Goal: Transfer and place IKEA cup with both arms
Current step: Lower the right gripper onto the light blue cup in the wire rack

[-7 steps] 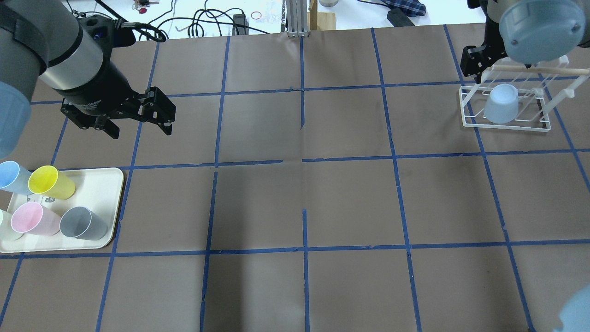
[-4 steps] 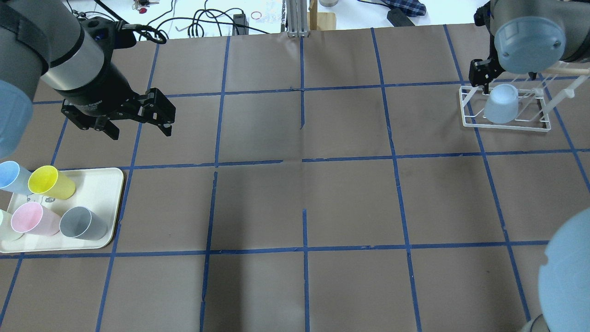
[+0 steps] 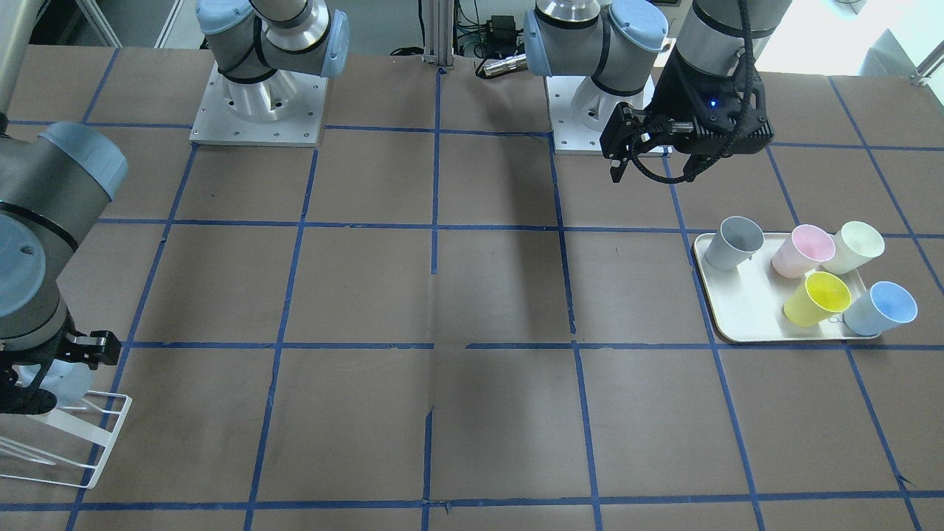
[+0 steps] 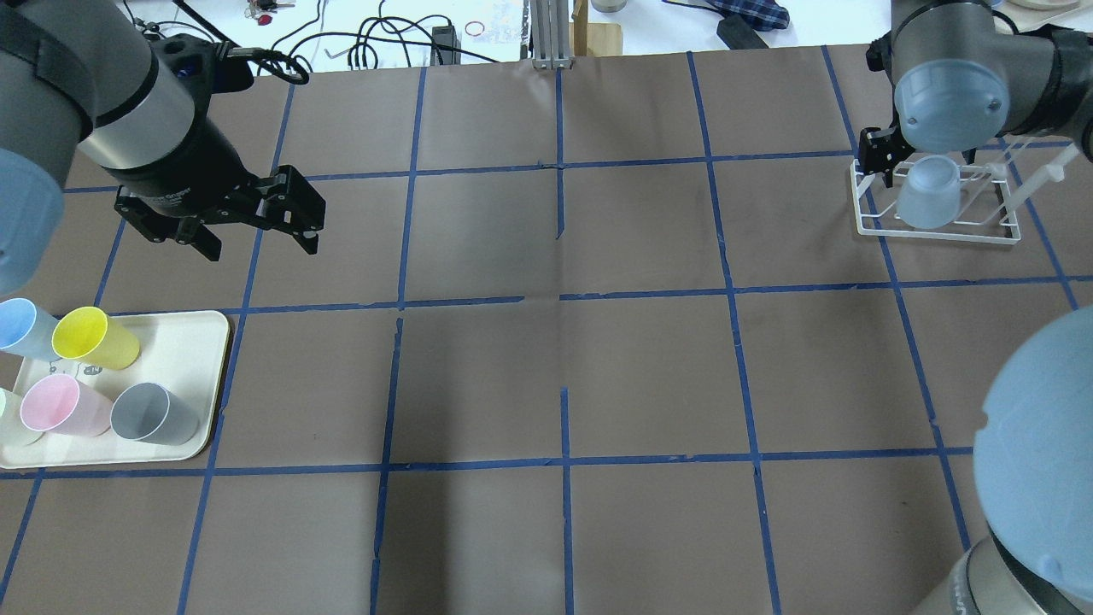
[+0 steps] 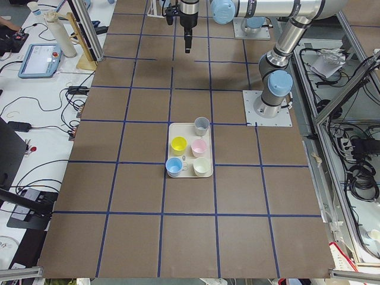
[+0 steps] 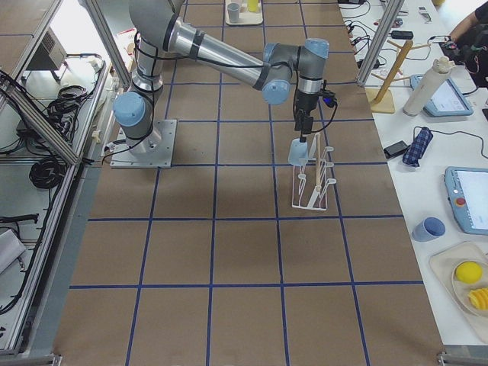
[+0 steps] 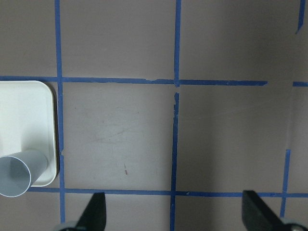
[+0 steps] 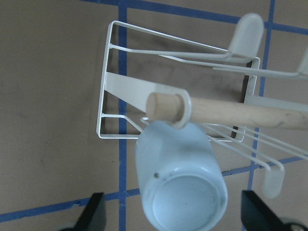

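Note:
The IKEA cup (image 4: 926, 201) is pale blue and hangs upside down on a peg of the white wire rack (image 4: 939, 231) at the far right. In the right wrist view the cup (image 8: 180, 183) sits under the wooden peg. My right gripper (image 8: 175, 214) is open over the cup, with its fingers (image 8: 96, 211) on either side and clear of it. My left gripper (image 4: 259, 243) is open and empty, above the table beyond the tray. A second blue cup (image 4: 21, 329) stands on the tray.
A cream tray (image 4: 184, 350) at the near left holds yellow (image 4: 94, 339), pink (image 4: 60, 406), grey (image 4: 154, 414) and pale cups. My right arm's elbow (image 4: 1033, 453) overhangs the near right corner. Cables and clutter lie beyond the far edge.
My right wrist has moved lower over the cup on the rack, and its elbow has swung into the lower right of the view. The left arm has not moved.

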Tool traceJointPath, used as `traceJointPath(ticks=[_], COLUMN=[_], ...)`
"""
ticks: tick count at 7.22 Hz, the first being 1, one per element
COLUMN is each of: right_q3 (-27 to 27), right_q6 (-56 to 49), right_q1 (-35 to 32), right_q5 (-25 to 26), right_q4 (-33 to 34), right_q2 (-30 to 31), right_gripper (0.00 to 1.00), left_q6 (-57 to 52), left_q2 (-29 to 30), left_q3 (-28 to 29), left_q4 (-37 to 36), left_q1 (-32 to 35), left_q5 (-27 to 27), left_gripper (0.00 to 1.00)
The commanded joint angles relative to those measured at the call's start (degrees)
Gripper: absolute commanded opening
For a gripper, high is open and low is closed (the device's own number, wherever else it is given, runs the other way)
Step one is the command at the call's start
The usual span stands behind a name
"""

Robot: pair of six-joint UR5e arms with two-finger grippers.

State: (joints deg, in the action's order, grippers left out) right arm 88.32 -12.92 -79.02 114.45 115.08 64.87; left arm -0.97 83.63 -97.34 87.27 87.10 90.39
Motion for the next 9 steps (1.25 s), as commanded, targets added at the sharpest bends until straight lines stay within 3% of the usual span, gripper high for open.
traceJointPath(ticks=[1, 9], right_q3=[0.01, -0.08], right_q6=[0.08, -0.35], right_q1=[0.09, 2.38], right_q5=[0.07, -0.63], right_q4=[0.05, 0.76], right_q2=[-0.53, -2.11], right_gripper=[1.0, 1.0], left_q6=[0.0, -0.09], left_q2=[-0.23, -0.4], left_q3=[-0.31, -0.3], left_q4=[0.0, 0.61], left_q1=[0.0, 0.26], left_q5=[-0.03, -0.21], left_gripper=[1.0, 1.0])
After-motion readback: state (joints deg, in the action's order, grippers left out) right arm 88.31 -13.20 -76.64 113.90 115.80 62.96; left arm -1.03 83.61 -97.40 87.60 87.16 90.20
